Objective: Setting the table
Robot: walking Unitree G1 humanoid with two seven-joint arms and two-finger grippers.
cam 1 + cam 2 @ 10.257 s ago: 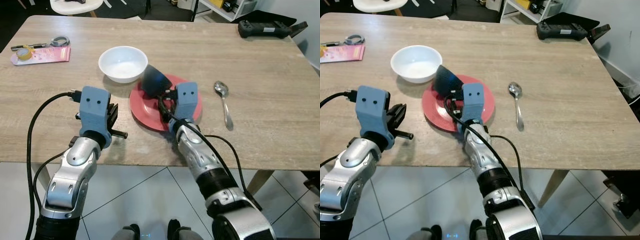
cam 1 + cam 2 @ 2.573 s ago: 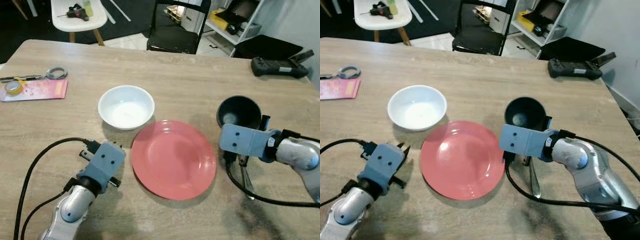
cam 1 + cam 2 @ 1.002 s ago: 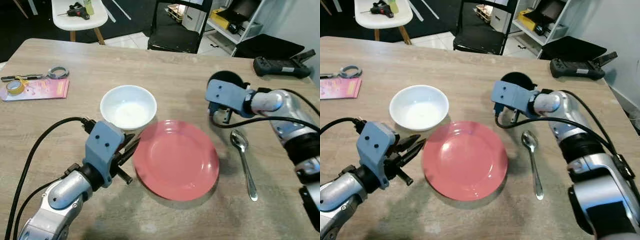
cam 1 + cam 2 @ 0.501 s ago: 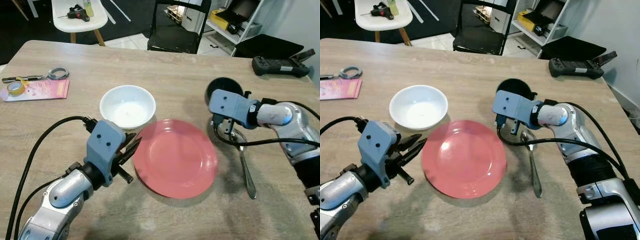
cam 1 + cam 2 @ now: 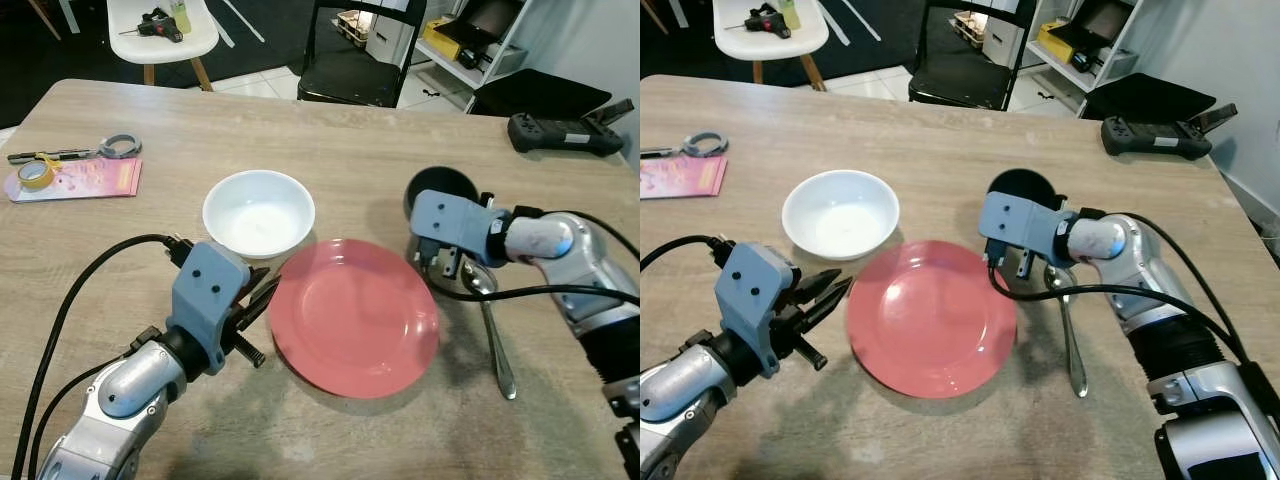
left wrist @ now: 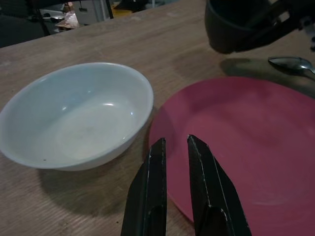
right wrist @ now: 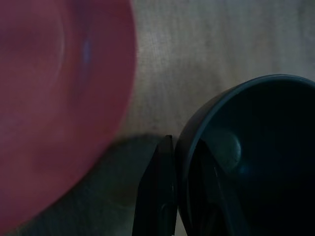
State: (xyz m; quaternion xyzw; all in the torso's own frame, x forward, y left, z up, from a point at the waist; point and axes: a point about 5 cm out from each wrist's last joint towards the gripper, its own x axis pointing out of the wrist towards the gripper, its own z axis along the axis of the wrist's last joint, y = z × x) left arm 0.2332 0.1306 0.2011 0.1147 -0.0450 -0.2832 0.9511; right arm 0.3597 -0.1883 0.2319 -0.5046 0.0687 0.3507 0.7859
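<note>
A red plate (image 5: 355, 315) lies on the wooden table (image 5: 350, 140) in front of me, with a white bowl (image 5: 258, 212) touching its far left rim. My right gripper (image 7: 183, 141) is shut on the rim of a dark cup (image 5: 440, 188), one finger inside and one outside, just beyond the plate's right edge. A metal spoon (image 5: 490, 320) lies right of the plate, its bowl under the right wrist. My left gripper (image 6: 174, 140) hovers low at the plate's left edge, near the white bowl, open a little and holding nothing.
A pink card (image 5: 85, 178) with scissors (image 5: 100, 150) and a tape roll (image 5: 38, 172) lies at the table's far left. A black controller (image 5: 565, 133) sits at the far right. A black chair (image 5: 360, 60) and a white stool (image 5: 165, 15) stand beyond the table.
My right gripper has brought the dark cup a little nearer to me and toward the plate's right edge. The left arm has hardly moved.
</note>
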